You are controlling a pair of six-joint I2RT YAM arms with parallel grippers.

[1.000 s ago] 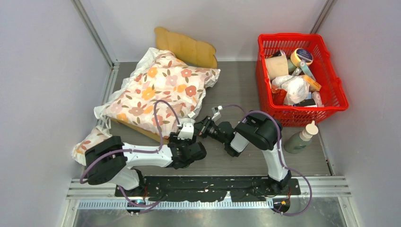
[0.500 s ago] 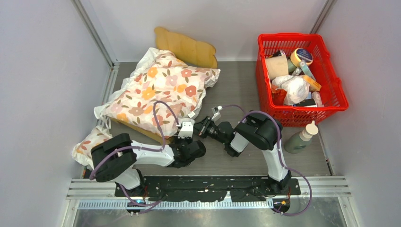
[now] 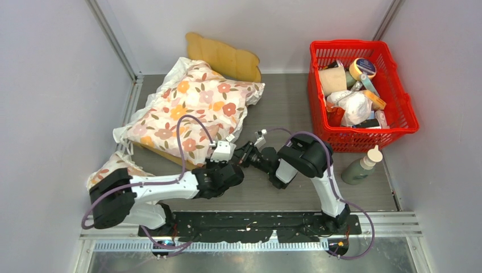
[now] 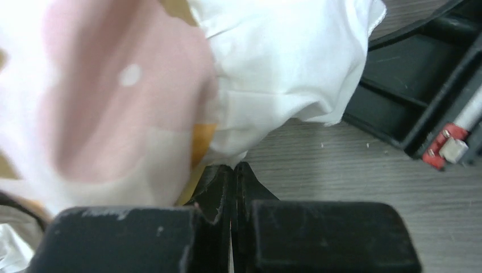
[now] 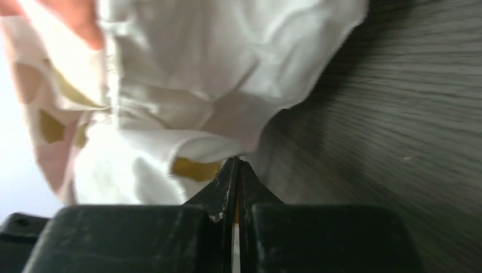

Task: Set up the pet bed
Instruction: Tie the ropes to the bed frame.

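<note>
**Change noted.** The left claw [image 4: 233, 170], wide apart a second ago, is now clenched. Its tips meet right at the white hem of the floral cushion [image 3: 190, 111]. Whether a fold of cloth is caught between them cannot be told from the left wrist view. The left arm's elbow has swung outward during the same interval. The cushion itself has not shifted.

**Right claw.** The right claw [image 5: 237, 165] remains clenched as before, just to the right of the left claw. Its tips are also against the cushion's edge, and a hold on the cloth cannot be confirmed.

**Task item.** The pet bed [image 3: 224, 57] lies ahead of both claws on the bench [image 3: 284, 102], beneath the cushion. Only its scalloped headboard beyond the cushion and a strip of near rail are exposed.

**Assessment.** Both claws appear set on the cushion's near corner, so the next step is likely a tug or straightening. The cushion sits skewed across the frame, and the setup is judged incomplete.
</note>
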